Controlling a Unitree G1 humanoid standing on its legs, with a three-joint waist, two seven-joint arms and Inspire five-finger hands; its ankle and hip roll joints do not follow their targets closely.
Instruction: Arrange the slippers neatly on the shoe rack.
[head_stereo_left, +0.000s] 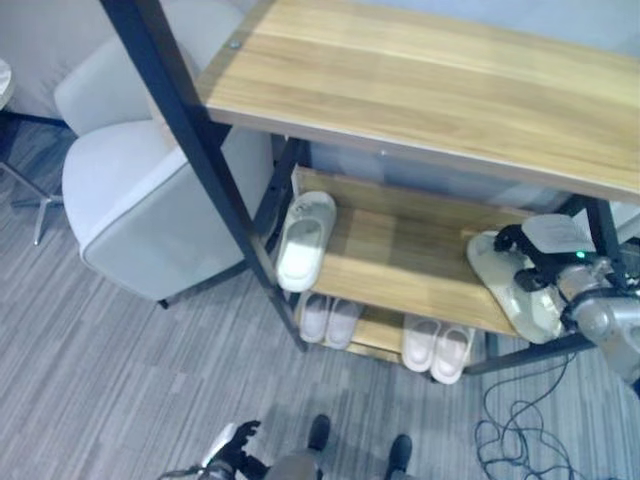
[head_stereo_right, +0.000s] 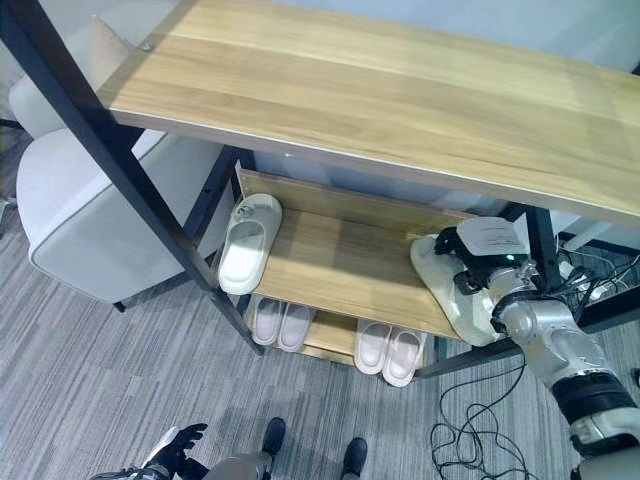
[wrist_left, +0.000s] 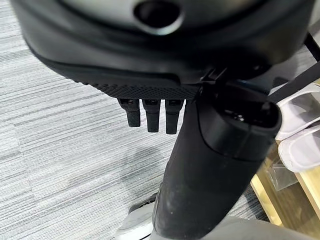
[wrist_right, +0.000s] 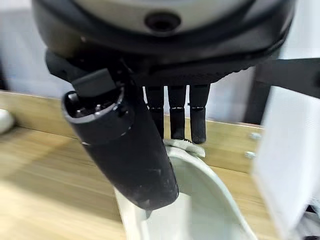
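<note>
The shoe rack has wooden shelves in a black frame. On its middle shelf (head_stereo_left: 400, 262), a white slipper (head_stereo_left: 305, 240) lies at the left end. At the right end lies a pale slipper (head_stereo_left: 520, 295), slightly askew. My right hand (head_stereo_left: 535, 262) is on it. In the right wrist view the thumb (wrist_right: 131, 150) presses into the slipper (wrist_right: 210, 210) and the fingers (wrist_right: 176, 122) hook over its far rim. My left hand (head_stereo_left: 236, 445) hangs low over the floor with relaxed fingers (wrist_left: 150, 115), holding nothing.
Two pairs of white slippers (head_stereo_left: 328, 320) (head_stereo_left: 438, 347) stand on the bottom shelf. The wide top shelf (head_stereo_left: 420, 80) overhangs the middle one. A grey armchair (head_stereo_left: 140, 200) stands close to the rack's left side. A white sheet (head_stereo_left: 555, 232) hangs by the right post.
</note>
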